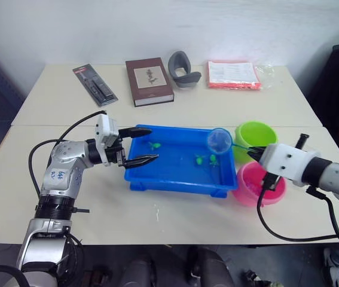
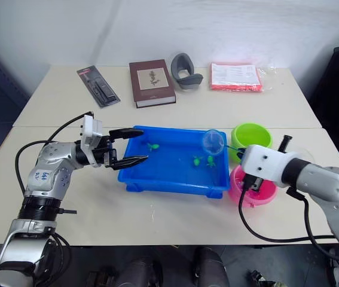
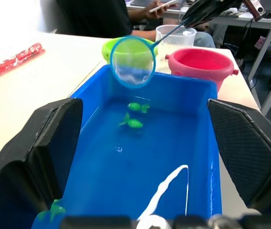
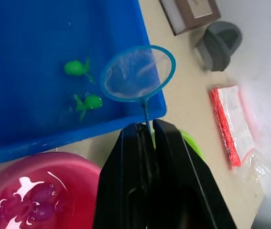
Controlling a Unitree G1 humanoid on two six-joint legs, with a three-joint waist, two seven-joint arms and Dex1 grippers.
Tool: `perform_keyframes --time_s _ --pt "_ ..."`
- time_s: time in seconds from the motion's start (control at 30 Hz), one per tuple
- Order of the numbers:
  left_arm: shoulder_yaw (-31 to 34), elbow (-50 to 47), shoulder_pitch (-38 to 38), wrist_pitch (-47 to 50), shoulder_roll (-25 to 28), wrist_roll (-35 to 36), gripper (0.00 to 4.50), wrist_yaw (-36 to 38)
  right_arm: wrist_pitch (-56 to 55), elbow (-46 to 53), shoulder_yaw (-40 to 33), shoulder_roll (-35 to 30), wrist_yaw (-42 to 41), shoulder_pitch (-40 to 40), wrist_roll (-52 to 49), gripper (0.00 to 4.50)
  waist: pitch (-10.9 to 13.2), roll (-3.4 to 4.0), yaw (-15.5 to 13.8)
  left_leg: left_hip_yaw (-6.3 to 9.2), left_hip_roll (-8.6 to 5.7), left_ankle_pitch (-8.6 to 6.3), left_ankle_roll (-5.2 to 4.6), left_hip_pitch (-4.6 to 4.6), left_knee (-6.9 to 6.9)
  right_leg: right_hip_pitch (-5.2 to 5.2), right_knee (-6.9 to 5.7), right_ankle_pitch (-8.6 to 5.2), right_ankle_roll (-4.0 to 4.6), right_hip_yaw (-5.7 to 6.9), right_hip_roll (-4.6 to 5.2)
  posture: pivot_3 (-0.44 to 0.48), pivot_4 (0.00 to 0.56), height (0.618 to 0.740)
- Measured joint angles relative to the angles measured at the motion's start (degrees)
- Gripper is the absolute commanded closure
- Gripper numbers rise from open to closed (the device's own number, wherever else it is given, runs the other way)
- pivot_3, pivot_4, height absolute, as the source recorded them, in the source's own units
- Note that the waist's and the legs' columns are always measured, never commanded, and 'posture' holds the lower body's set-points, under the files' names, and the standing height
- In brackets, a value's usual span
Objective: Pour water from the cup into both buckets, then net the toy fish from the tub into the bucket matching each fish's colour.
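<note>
right gripper (image 4: 145, 131) clamping the net (image 1: 220, 140), left gripper (image 1: 146, 145) gaping at the tub (image 1: 157, 176)

the right fingers are pinching the net's thin handle, its long axis running from the gripper toward the tub, with the hoop hanging over the tub's far corner beside the green bucket (image 1: 256, 136). the left fingers are spreading wide around the tub's near end wall, holding nothing. three green fish (image 1: 200, 159) are floating in the tub; the pink bucket (image 1: 250, 188) is sitting just beside it.

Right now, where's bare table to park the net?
Free: the front strip of the table before the tub, and the band between the tub and the book. Crowded: the tub's right end, where the green bucket and pink bucket sit under the right gripper.
</note>
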State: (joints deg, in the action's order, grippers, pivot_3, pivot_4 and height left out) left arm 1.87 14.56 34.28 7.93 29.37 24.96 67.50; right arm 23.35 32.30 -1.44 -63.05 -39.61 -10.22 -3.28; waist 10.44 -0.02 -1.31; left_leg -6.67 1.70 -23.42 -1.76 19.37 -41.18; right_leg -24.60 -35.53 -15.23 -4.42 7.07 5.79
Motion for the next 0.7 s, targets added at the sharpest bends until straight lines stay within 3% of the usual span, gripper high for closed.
perform_keyframes --time_s 0.33,0.7 --pt "-0.4 -0.4 -0.3 -0.4 -0.9 0.0 0.03 -0.3 0.9 -6.0 16.1 1.1 -4.9 -11.5 14.1 4.5 0.0 0.01 0.2 -0.04 -0.01 0.0 0.01 0.05 0.03 -0.02 0.0 0.0 -0.01 0.54 -0.04 0.0 0.15 0.74" --pt "-0.7 -0.5 -0.4 -0.4 -1.8 0.0 0.03 -0.4 -4.3 -12.3 19.4 3.6 -11.5 -19.1 21.4 4.5 0.0 0.03 0.3 -0.05 0.0 0.01 0.02 0.08 0.03 -0.04 0.02 0.01 -0.03 0.58 -0.07 0.0 0.15 0.74"
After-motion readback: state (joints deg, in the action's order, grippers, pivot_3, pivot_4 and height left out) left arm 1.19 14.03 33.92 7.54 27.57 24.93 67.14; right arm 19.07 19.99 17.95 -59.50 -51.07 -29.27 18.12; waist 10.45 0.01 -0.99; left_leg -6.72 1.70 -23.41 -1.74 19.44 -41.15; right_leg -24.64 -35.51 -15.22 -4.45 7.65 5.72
